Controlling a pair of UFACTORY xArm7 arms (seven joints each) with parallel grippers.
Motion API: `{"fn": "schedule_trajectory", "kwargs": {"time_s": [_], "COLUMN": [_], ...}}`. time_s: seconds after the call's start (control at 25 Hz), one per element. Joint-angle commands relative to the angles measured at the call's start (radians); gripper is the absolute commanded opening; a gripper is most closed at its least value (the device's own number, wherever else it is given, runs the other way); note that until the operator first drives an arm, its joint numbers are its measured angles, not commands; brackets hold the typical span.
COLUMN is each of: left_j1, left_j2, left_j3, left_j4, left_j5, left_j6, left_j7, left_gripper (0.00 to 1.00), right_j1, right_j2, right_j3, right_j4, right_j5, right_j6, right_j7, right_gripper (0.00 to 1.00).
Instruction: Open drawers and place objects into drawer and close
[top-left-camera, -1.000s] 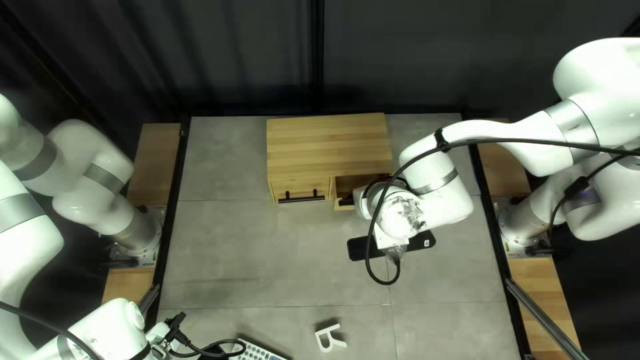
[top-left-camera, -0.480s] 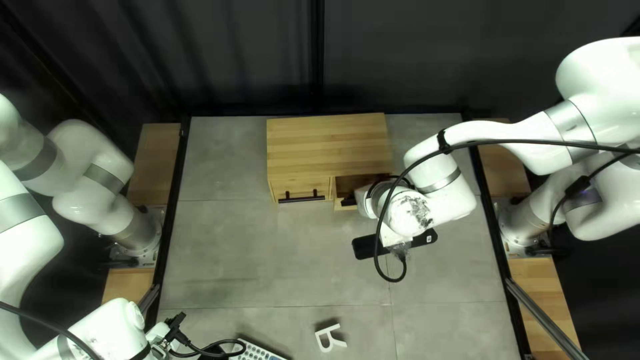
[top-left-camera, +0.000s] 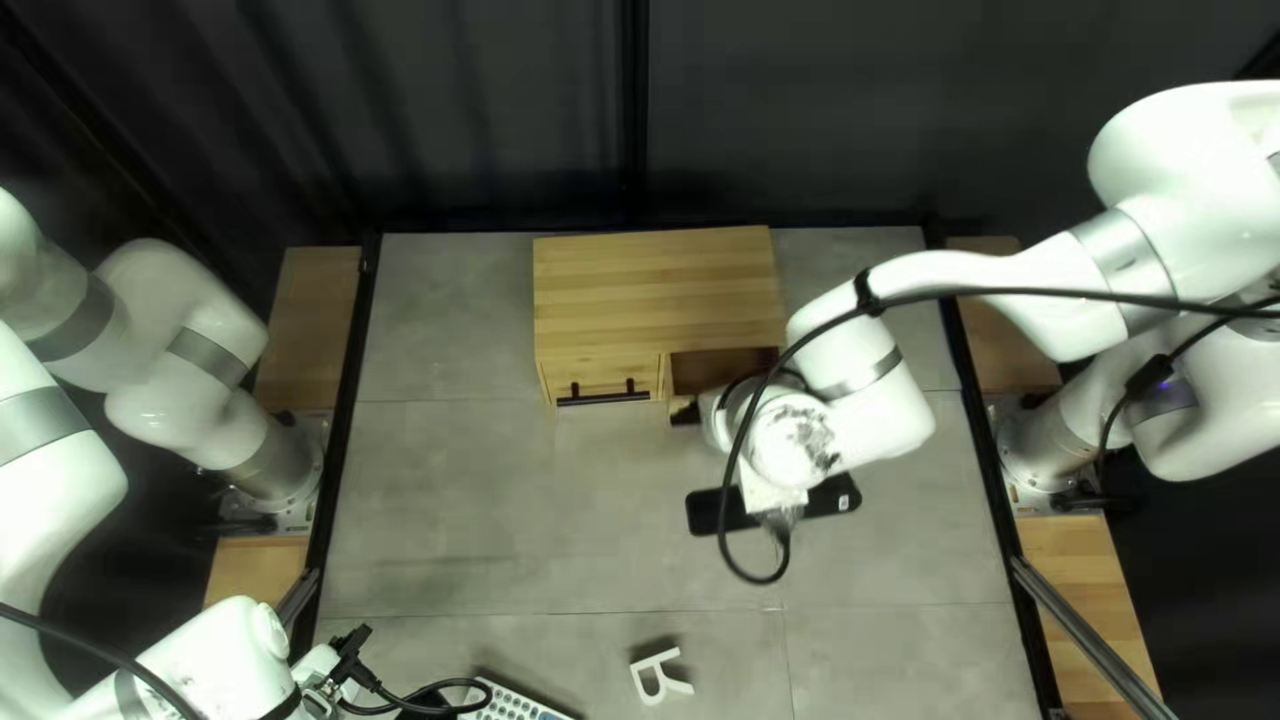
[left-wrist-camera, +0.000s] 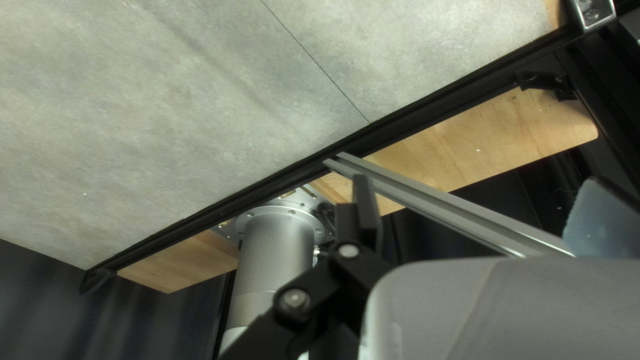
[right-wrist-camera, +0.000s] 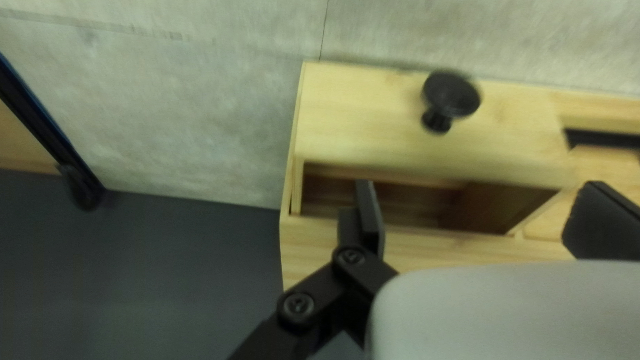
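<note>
A white letter R [top-left-camera: 660, 676] lies on the worktop [top-left-camera: 454, 494]. A small pale mark [top-left-camera: 844, 503] on the long black object [top-left-camera: 830, 499] and the marks on the pale keypad [top-left-camera: 514, 703] are too small to read.

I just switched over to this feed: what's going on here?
My right gripper is open at the wooden cabinet, next to a pulled-out drawer with a black knob; it grips nothing. The neighbouring drawer, with the bar handle, is shut. My left gripper is also open and holds nothing, away from the cabinet. A white letter-shaped piece lies on the table by its near edge, not in a drawer.
</note>
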Motion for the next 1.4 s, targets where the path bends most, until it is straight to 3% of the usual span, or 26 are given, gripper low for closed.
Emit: {"fn": "schedule_trajectory", "kwargs": {"time_s": [0.04,0.56,1.4], "left_j1": [0.000,0.000,0.000], "left_j2": [0.000,0.000,0.000], "left_j3": [0.000,0.000,0.000], "left_j4": [0.000,0.000,0.000], "left_j5": [0.000,0.000,0.000], "left_j6": [0.000,0.000,0.000], "left_j7": [0.000,0.000,0.000], "left_gripper": [1.00,1.00,1.00], "right_j1": [0.002,-0.035,-0.045], "right_j2": [0.030,0.080,0.050], "right_j3": [-0.001,-0.029,-0.037], "right_j4": [-0.008,-0.043,-0.099], "right_j5": [-0.001,-0.020,-0.028], "right_j6": [-0.021,-0.159,-0.200], "right_j7": [0.027,0.041,0.062], "right_gripper": [1.00,1.00,1.00]}}
